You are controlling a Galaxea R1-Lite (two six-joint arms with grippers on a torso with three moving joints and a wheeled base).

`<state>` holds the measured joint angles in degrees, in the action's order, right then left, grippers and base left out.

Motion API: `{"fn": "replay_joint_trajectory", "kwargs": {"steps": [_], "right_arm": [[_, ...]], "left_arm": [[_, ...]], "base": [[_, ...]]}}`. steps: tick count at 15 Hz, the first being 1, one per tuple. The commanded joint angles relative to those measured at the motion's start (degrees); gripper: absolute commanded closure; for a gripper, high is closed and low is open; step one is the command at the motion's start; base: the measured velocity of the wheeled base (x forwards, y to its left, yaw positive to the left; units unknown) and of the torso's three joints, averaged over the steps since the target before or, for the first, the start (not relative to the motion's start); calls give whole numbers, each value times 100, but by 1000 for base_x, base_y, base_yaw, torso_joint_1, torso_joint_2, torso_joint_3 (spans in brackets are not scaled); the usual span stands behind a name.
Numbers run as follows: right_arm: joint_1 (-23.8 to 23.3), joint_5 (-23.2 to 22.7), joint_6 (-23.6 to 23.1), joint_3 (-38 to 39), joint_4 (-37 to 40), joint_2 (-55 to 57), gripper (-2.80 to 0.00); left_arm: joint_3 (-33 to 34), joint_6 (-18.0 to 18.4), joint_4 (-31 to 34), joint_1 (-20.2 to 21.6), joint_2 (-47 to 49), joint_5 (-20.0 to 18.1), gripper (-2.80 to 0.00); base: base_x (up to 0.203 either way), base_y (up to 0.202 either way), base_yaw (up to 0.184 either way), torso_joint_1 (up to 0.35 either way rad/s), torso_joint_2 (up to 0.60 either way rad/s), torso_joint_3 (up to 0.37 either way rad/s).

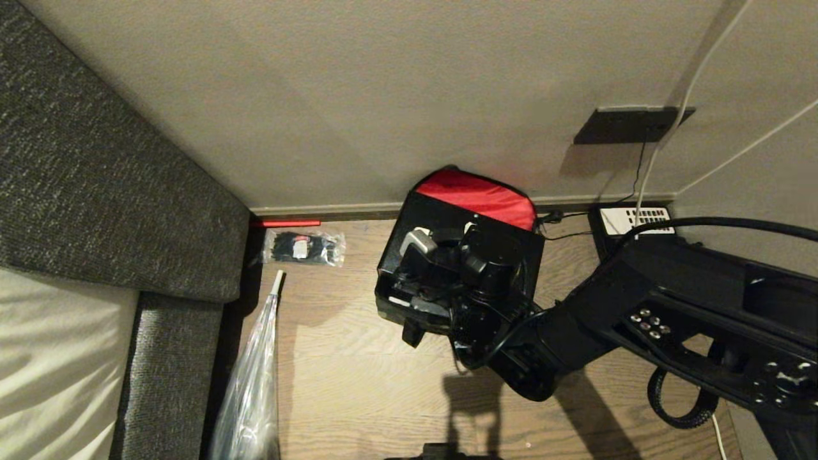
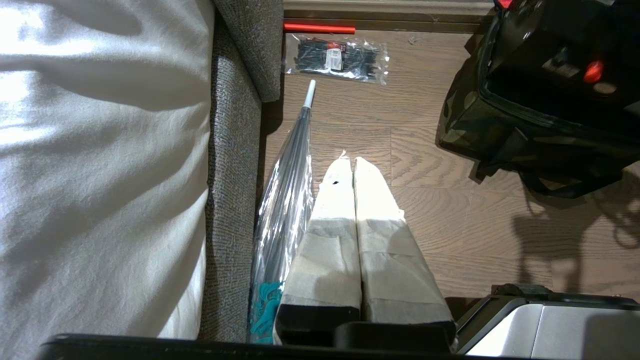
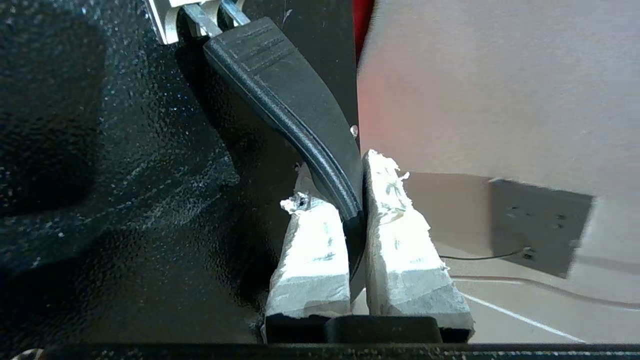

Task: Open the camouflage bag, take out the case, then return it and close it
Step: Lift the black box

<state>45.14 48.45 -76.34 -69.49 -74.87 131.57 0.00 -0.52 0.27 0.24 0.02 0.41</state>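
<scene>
The camouflage bag (image 1: 391,262) stands open on the wood floor against the wall, its red lid lining (image 1: 479,195) leaning back. Its green and brown side (image 2: 465,115) shows in the left wrist view. My right arm (image 1: 575,313) reaches into the bag's mouth and hides most of the inside. The right gripper (image 3: 342,182) is shut on the curved black handle (image 3: 295,110) of the case (image 3: 125,175), a black hard case with a grainy surface. My left gripper (image 2: 349,162) hangs shut and empty above the floor, left of the bag.
A clear packet of black cable ties (image 1: 303,248) and a red stick (image 1: 285,223) lie by the skirting. A clear folded umbrella (image 1: 252,383) rests along the grey sofa (image 1: 96,191). A white slotted box (image 1: 632,220) sits right of the bag, below a wall socket (image 1: 629,124).
</scene>
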Motion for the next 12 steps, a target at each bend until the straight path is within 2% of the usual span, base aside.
{"fn": "replay_joint_trajectory", "kwargs": {"steps": [1, 4, 12], "right_arm": [[3, 21, -52, 111, 91, -326, 0], [3, 24, -56, 223, 373, -694, 0], [-142, 92, -57, 1007, 404, -1332, 0]], "left_arm": [[18, 0, 0, 2, -11, 3, 0], [18, 0, 0, 2, -11, 3, 0], [18, 0, 0, 2, -11, 3, 0]], "base": [[0, 0, 0, 0, 0, 0], [0, 0, 0, 0, 0, 0], [0, 0, 0, 0, 0, 0]]}}
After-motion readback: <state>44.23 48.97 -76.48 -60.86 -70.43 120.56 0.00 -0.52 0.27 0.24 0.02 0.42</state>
